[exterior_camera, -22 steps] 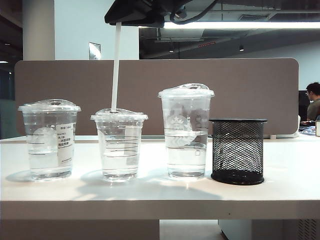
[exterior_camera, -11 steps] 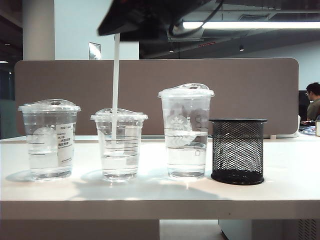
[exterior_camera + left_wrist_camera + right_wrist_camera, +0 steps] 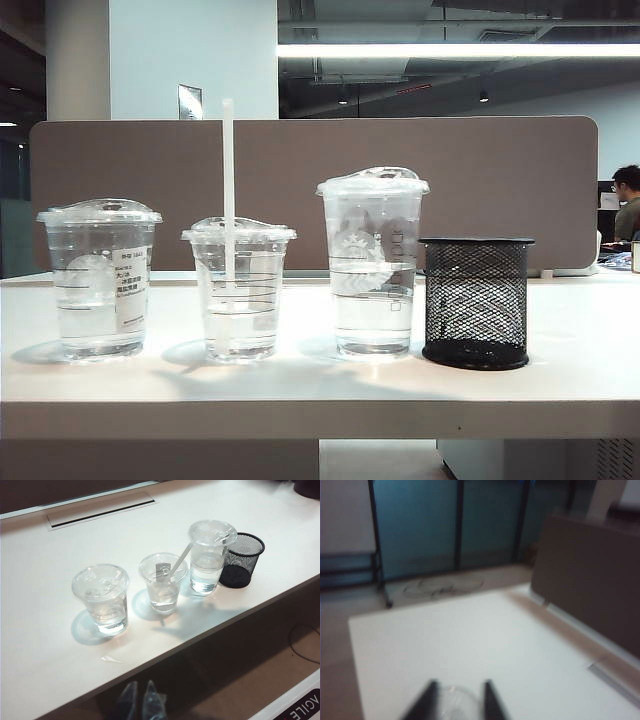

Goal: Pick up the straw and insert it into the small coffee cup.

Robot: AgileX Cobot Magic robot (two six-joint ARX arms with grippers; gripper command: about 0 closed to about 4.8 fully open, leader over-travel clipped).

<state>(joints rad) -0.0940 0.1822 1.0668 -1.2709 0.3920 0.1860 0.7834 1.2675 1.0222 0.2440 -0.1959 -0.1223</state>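
**Straw seated in the small cup, both claws clear of it**

From the exterior view, we saw the straw (image 3: 228, 190) standing near upright through the domed lid of the small coffee cup (image 3: 239, 290), free of any grip, so we judged the insertion done. From the left wrist view, we saw the left gripper (image 3: 139, 700) off the table edge, well away from that cup (image 3: 163, 583), tips close together, idle. From the right wrist view, we saw the right gripper (image 3: 458, 700) with its jaws apart and empty above a clear lid (image 3: 454, 702); whose cup, we could not tell.
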